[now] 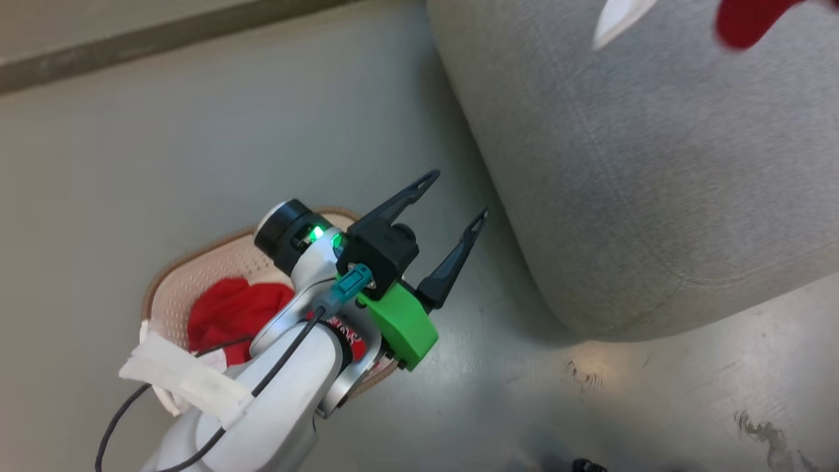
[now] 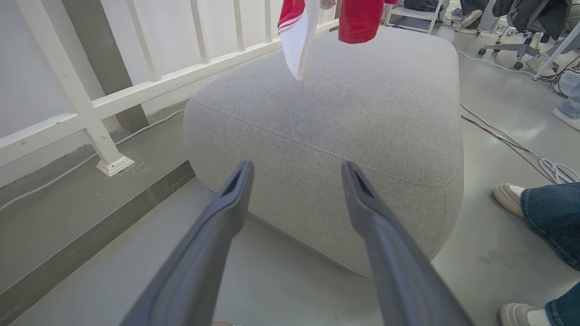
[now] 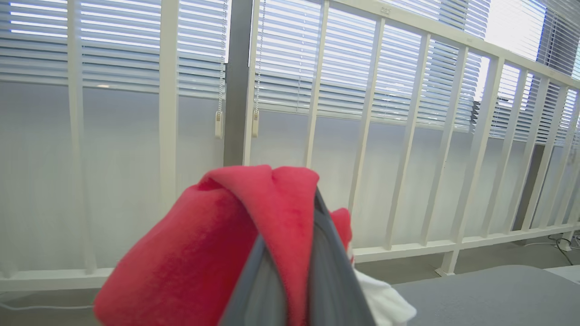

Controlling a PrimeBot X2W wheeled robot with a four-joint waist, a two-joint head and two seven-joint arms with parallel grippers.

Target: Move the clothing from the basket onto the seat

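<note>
Our left gripper spreads empty between the basket at eight o'clock and the seat at two. Our forearm hides much of the red clothing in the basket. The right gripper clenches another red garment that dangles over the seat, its top cut off. A person's leg stands at three o'clock and a railing at ten.

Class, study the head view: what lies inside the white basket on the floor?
Crumpled red clothing lies inside the basket. The robot's left arm covers much of the basket, so whatever else lies there cannot be seen.
</note>
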